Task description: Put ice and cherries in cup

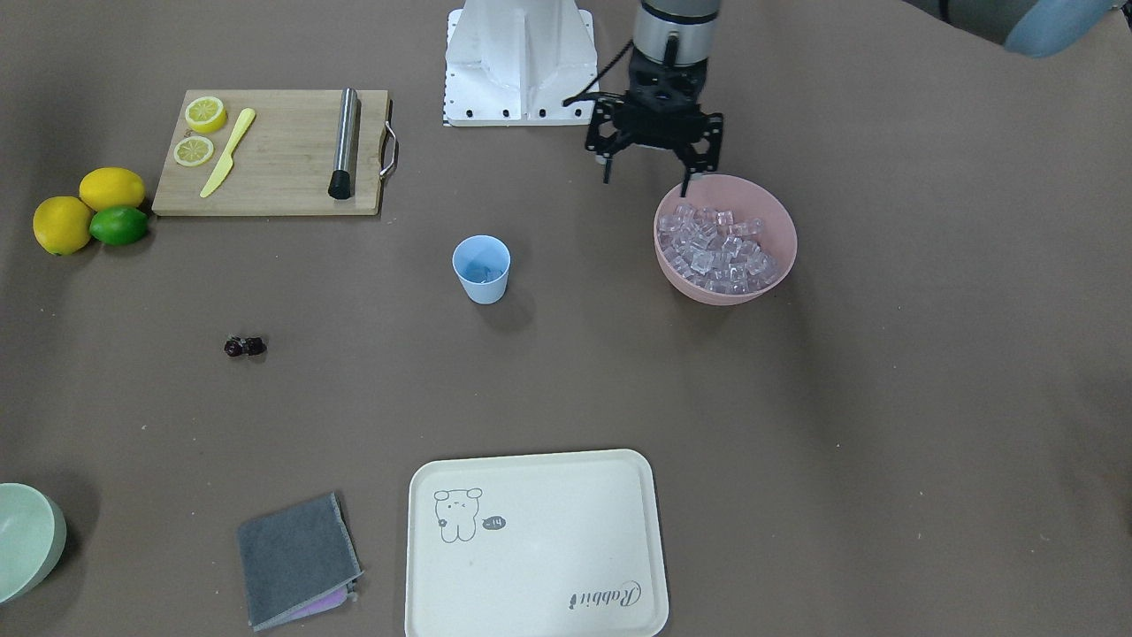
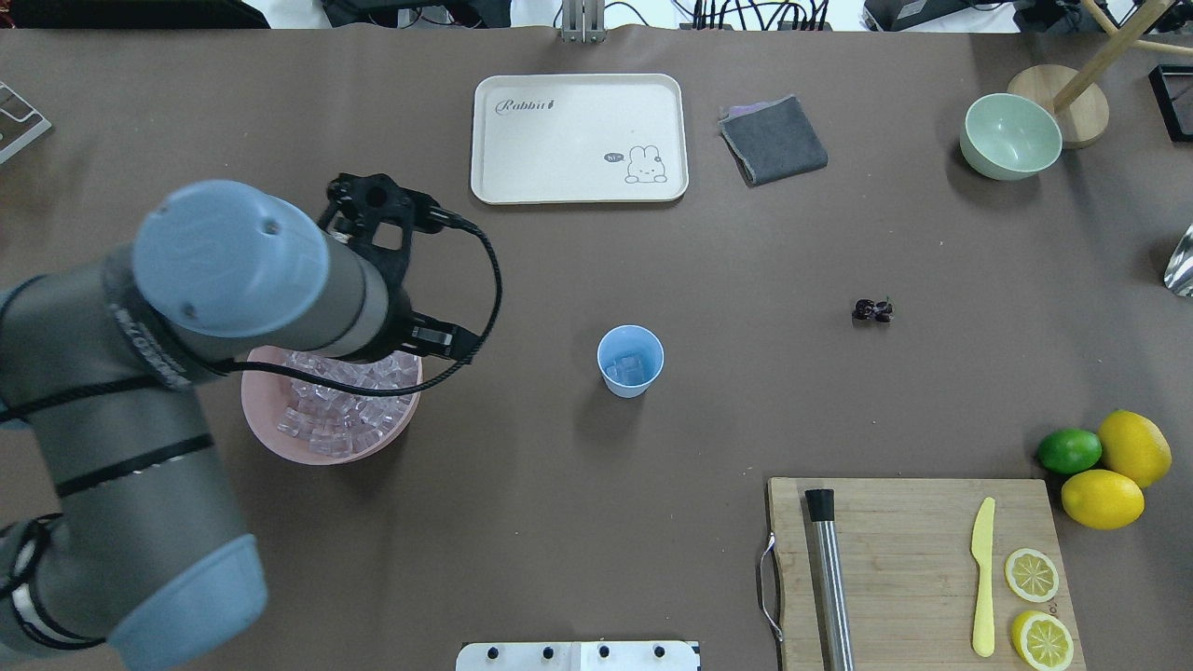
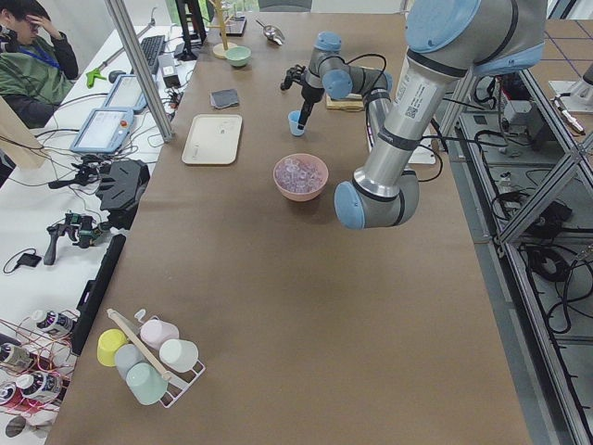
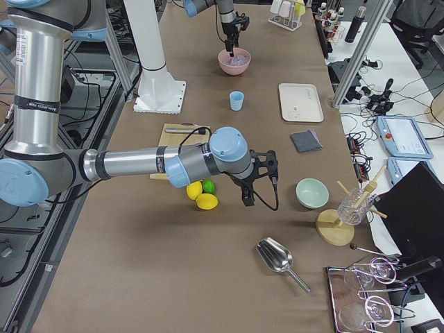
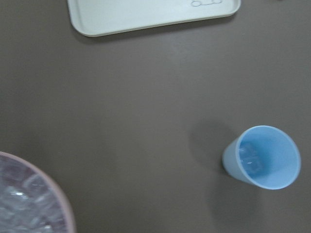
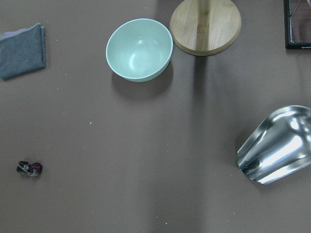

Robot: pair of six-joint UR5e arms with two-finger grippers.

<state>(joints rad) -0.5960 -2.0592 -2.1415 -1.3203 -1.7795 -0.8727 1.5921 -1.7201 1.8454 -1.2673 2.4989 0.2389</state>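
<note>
While the left gripper (image 1: pixel 646 183) hangs over the robot-side rim of the pink bowl (image 1: pixel 721 296), its jaws are spread wide, holding nothing. Both fingertips are well above the rim; no contact. Ice (image 1: pixel 718 248) is heaped just below it. The cup (image 1: pixel 482 270) is to its right, apart, with a few cubes inside. The cherries (image 1: pixel 245 347) are farther right. Right gripper (image 4: pixel 246 196): wide open.

The cream tray (image 2: pixel 578 89) bears the script word "Rabbit" at its upper left in the overhead view; the front-facing view shows it upside down at the tray's lower right. The small dark speech bubble (image 2: pixel 612 157) beside its drawn rabbit (image 2: pixel 645 164) holds marks too small to read. Lettering on the left arm (image 2: pixel 121 419) is also illegible.
</note>
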